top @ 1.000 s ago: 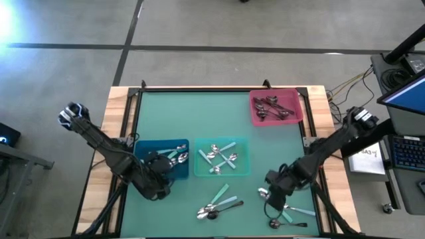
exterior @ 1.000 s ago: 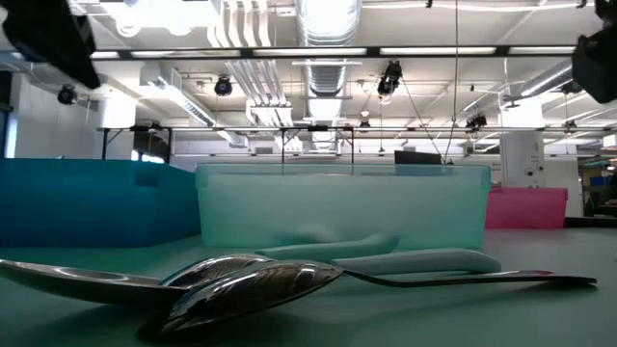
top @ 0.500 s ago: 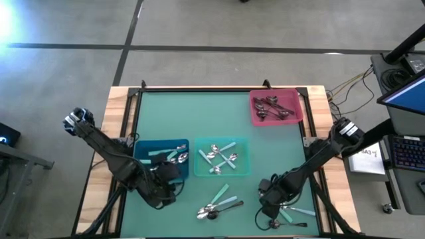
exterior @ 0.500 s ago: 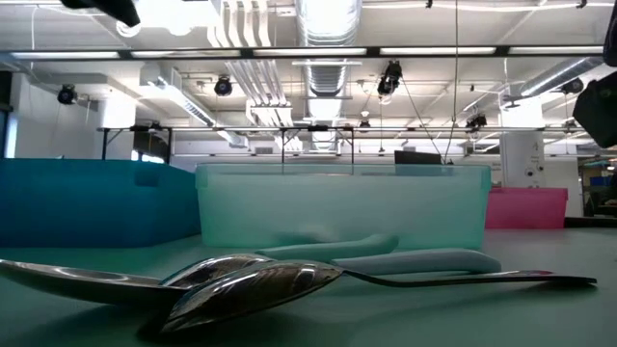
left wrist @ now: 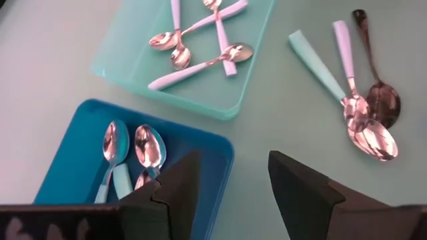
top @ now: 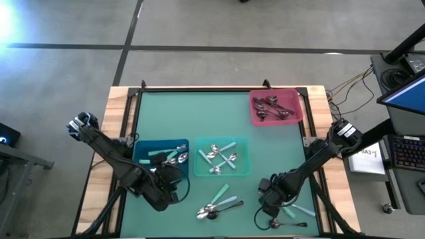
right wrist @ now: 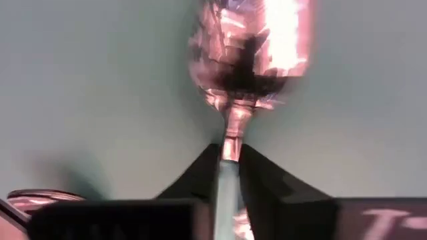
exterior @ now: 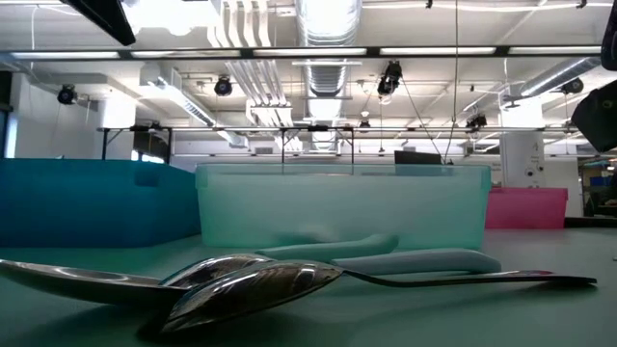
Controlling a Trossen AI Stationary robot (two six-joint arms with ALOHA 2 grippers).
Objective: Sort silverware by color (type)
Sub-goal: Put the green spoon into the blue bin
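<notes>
Pinching a teal-handled spoon [right wrist: 248,60] at its neck, right gripper [right wrist: 229,175] fingers; left gripper [left wrist: 230,183] fingers apart, empty.

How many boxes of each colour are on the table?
blue bin: 1
teal bin: 1
pink bin: 1
Total: 3

3 bins [top: 275,106]; approx 20 spoons [top: 219,196], exact count unclear.

Spoons [top: 219,200] – silver, teal-handled, dark – lie binned and loose.
</notes>
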